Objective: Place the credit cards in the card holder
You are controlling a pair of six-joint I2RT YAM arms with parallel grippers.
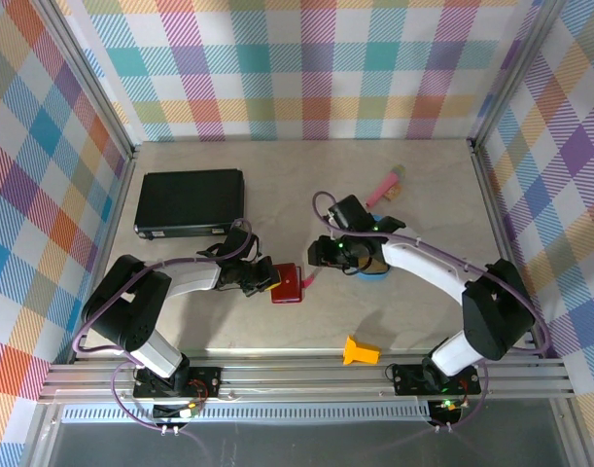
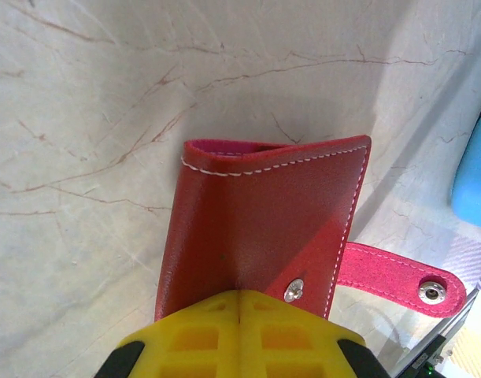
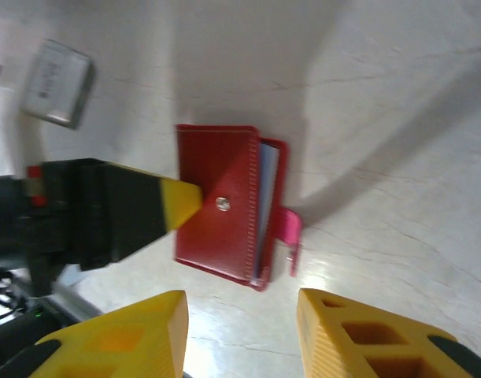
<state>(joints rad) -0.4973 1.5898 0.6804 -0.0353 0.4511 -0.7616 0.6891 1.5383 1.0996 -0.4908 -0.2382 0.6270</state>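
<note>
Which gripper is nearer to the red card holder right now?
Left. The left gripper is shut, its tips touching the card holder on its cover. The right gripper hovers open nearby, on the pink tab's side, not touching it.

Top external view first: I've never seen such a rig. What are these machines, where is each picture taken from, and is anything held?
Two robot arms are bolted at the near edge of the table. One camera looks down from above; one sits on each wrist. The left end effector is shut, its yellow tip resting on the red card holder. The right end effector hovers open and empty. A black case and blue tray also lie there.
</note>
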